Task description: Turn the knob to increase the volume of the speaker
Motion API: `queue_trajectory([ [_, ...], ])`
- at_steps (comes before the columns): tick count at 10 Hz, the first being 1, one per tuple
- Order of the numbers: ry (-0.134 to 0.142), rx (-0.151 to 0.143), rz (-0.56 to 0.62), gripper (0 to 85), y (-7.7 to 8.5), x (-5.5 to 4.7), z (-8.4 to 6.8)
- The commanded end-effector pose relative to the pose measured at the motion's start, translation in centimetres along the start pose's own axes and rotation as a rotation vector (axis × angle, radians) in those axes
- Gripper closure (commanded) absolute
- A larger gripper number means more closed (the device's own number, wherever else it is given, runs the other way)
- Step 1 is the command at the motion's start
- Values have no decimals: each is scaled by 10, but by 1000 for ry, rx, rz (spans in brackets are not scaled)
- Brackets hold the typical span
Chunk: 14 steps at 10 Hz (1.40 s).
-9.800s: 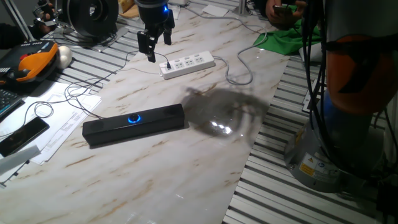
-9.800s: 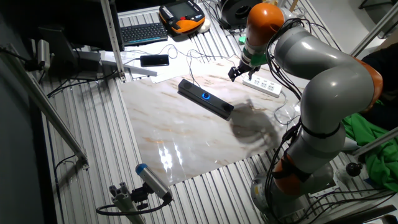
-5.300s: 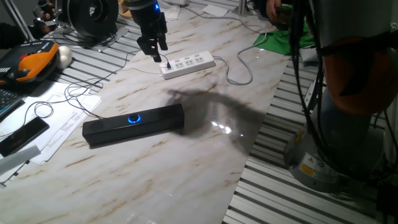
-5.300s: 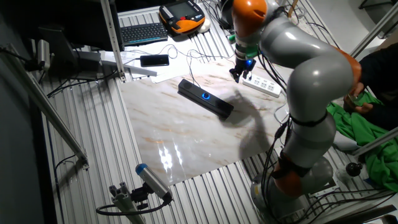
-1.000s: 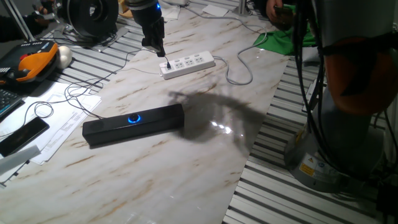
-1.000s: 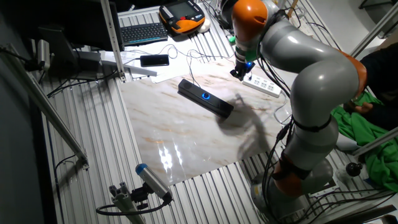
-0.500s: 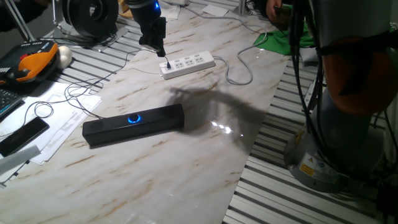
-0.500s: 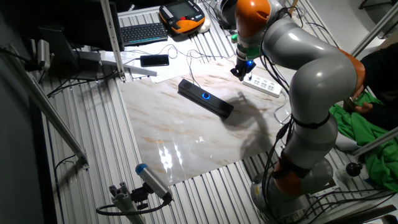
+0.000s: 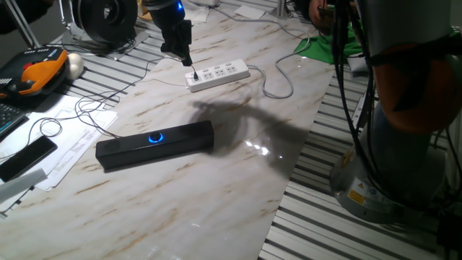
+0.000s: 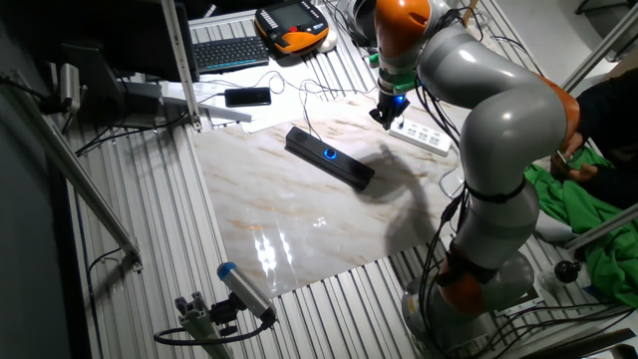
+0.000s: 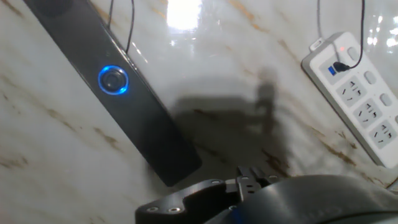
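Hovering high above the far side of the marble table, the gripper hangs close to the white power strip, well apart from the speaker. Compared with half a second ago, the arm has barely shifted; its fingers, spread wide about ten seconds ago, now look drawn close together, though whether they are fully closed cannot be told from these views.

The speaker lies flat near the middle of the table, its knob glowing blue at the centre of the long black bar. In the hand view the knob sits toward the upper left, with the power strip at the right edge.

Nothing touches the knob yet. Judging from this, the approach has hardly begun: the hand likely needs to travel over to the speaker, descend and open around the dial before any turning.
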<state>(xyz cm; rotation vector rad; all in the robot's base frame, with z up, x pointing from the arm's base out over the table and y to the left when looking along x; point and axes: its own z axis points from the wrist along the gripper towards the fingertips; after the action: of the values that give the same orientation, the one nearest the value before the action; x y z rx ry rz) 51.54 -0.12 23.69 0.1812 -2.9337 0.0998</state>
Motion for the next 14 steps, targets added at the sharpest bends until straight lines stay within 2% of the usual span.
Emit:
queue_trajectory([
  [1,14,-14,13,680,0,0,0],
  [2,13,-5,3,510,0,0,0],
  [3,13,8,-7,510,5,-2,-2],
  [5,9,12,-9,510,37,-8,1],
  [8,-12,-23,-1,510,76,-13,28],
  [9,-7,-29,8,510,87,-15,37],
  [10,-10,-33,8,510,95,-18,43],
  [11,-21,-59,1,510,100,-21,50],
  [12,-32,-73,-2,510,101,-25,58],
  [13,-41,-72,-3,510,101,-26,63],
  [14,-38,-64,-3,510,101,-26,63],
])
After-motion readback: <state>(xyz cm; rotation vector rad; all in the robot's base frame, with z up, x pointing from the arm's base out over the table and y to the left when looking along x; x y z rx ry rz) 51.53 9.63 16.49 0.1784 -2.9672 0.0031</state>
